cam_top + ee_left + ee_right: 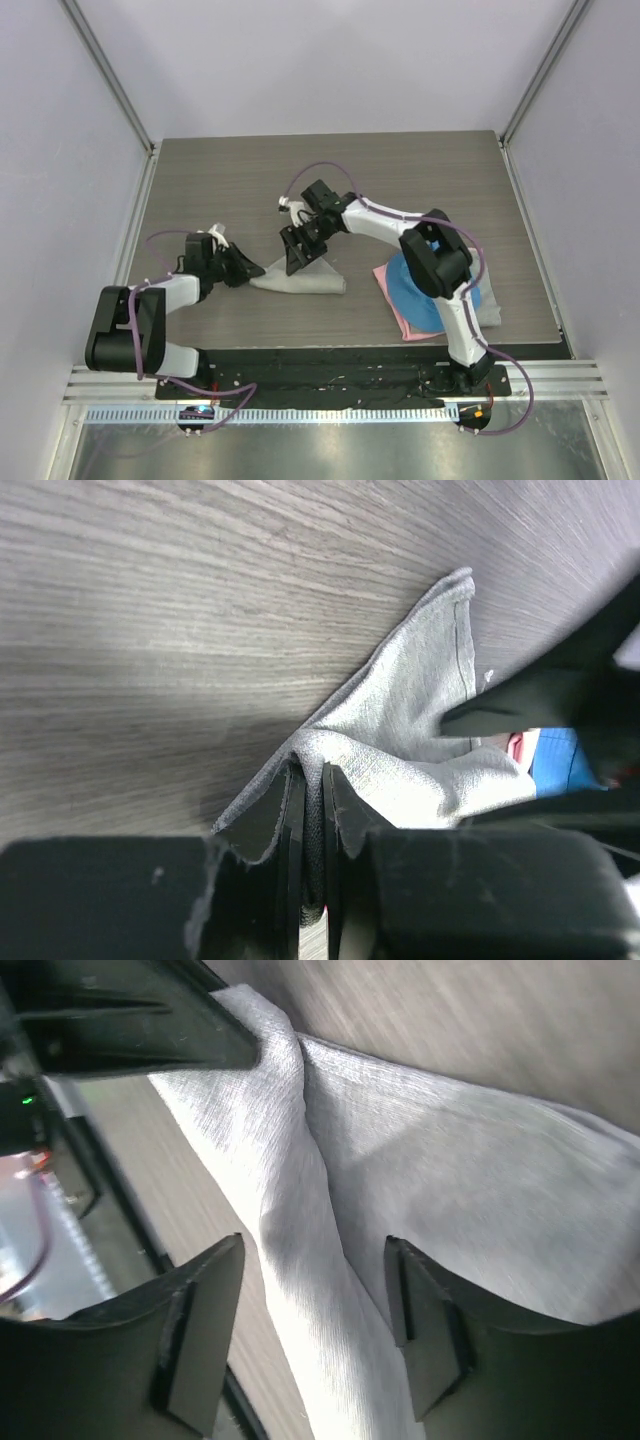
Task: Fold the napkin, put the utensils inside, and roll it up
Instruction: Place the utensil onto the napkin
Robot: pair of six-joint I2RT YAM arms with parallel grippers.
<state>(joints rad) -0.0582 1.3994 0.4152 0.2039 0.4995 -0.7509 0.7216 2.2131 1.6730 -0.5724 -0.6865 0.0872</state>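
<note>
The light grey napkin [305,281] lies bunched and folded on the wooden table, near the middle. My left gripper [250,270] is at the napkin's left corner, shut on a pinch of the cloth [420,720], which rises between the jaws [313,780]. My right gripper [297,258] hangs over the napkin's upper edge with its jaws wide apart. A raised ridge of the napkin [300,1220] runs between the right gripper's fingers [315,1260] without being pinched. The utensils are out of view.
A blue cloth [420,290] lies on a pink cloth [398,300] at the right, under the right arm, with another grey cloth [487,306] beside them. Frame posts and pale walls enclose the table. A black base strip runs along the near edge.
</note>
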